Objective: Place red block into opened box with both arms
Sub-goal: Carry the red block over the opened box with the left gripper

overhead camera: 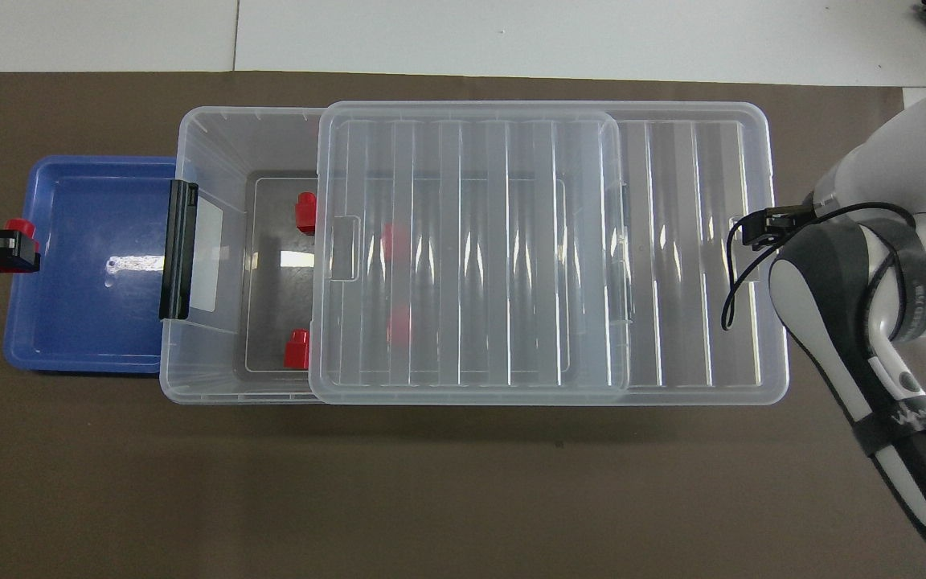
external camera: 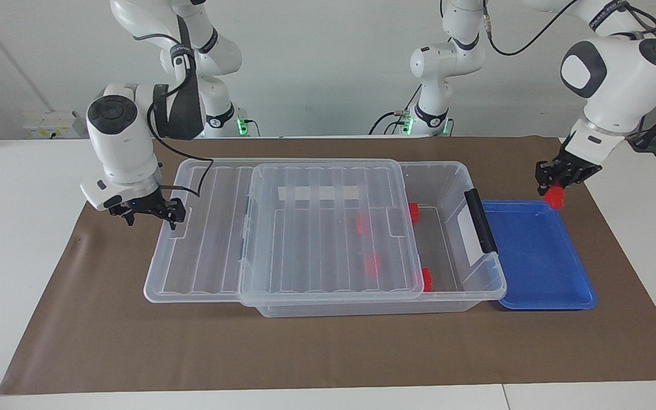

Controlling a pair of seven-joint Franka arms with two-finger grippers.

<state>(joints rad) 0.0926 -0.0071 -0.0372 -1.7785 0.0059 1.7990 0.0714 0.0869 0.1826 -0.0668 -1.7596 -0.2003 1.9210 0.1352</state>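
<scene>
Left gripper (external camera: 556, 183) clamped on the red block (external camera: 556, 195), raised over the edge of the blue tray (external camera: 538, 267) at the left arm's end of the table. Right gripper (external camera: 175, 213) is open at the edge of the clear lid (external camera: 208, 239), which lies slid partway off the box (external camera: 447, 176). Four more red blocks (external camera: 413, 212) sit inside the box.

A shallow blue tray (external camera: 538, 267) sits on a brown mat (external camera: 328, 353) at the left arm's end of the table. The mat covers most of a white table (external camera: 15, 228).
</scene>
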